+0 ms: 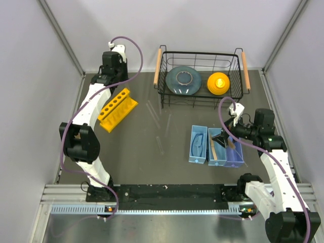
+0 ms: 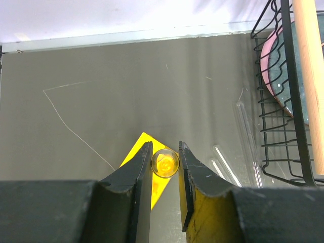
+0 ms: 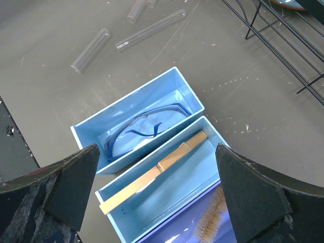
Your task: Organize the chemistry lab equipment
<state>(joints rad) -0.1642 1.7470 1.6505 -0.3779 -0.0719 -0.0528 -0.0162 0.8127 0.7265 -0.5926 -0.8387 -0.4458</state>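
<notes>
Glass tube (image 2: pixel 165 163) clenched upright in left gripper (image 2: pixel 165 152); yellow rack (image 2: pixel 137 148) directly beneath, hole row running 7-to-1 o'clock from overhead. Right gripper (image 3: pixel 157 152) released, well apart at 4 o'clock.

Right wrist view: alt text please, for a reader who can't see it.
The right gripper, jaws wide open, hangs above two light-blue bins: one holds blue-rimmed safety glasses, the next a tan wooden clamp. Clear glass tubes lie loose on the grey table beyond them, and a black wire basket's corner shows at upper right.
</notes>
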